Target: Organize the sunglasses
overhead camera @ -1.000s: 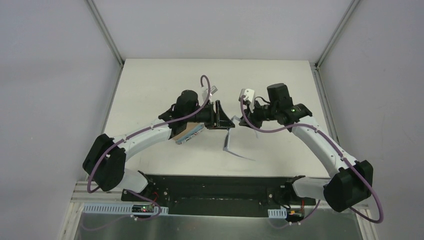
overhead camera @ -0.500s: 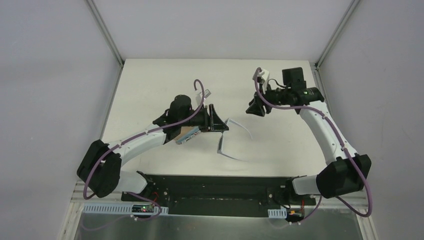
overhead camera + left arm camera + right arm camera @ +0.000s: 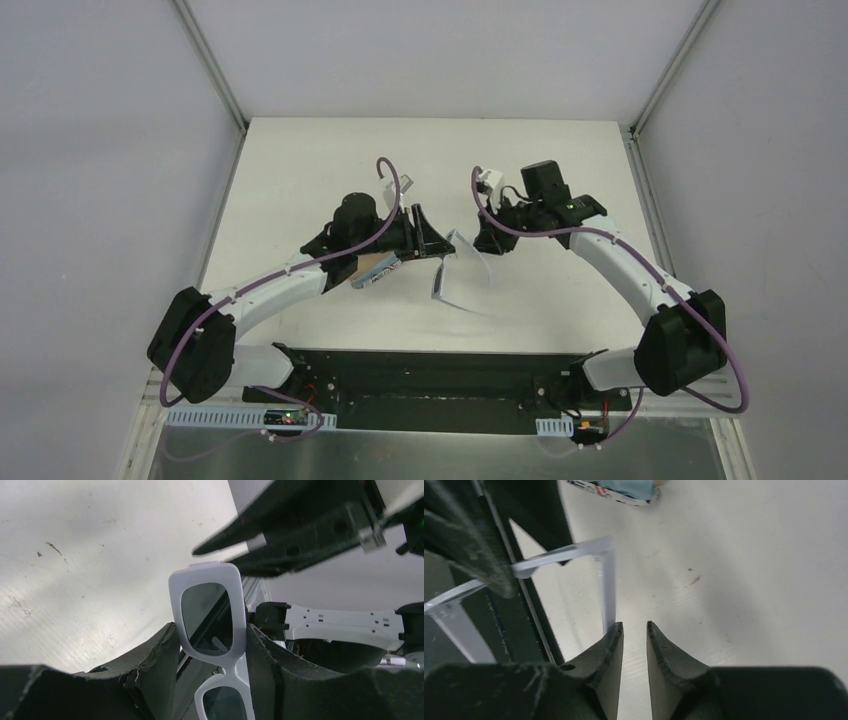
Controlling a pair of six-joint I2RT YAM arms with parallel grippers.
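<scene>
Left wrist view showed the left gripper (image 3: 211, 645) clamping the sunglasses (image 3: 207, 615), glossy white rectangular frame standing lengthwise between its fingers; the right gripper (image 3: 634, 627) stood narrow, empty, a slim temple arm (image 3: 607, 590) just beside it.

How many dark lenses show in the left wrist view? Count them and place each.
2. One lens of the sunglasses sits between the left gripper's fingers; the other lies below it, cut off by the bottom edge.
</scene>
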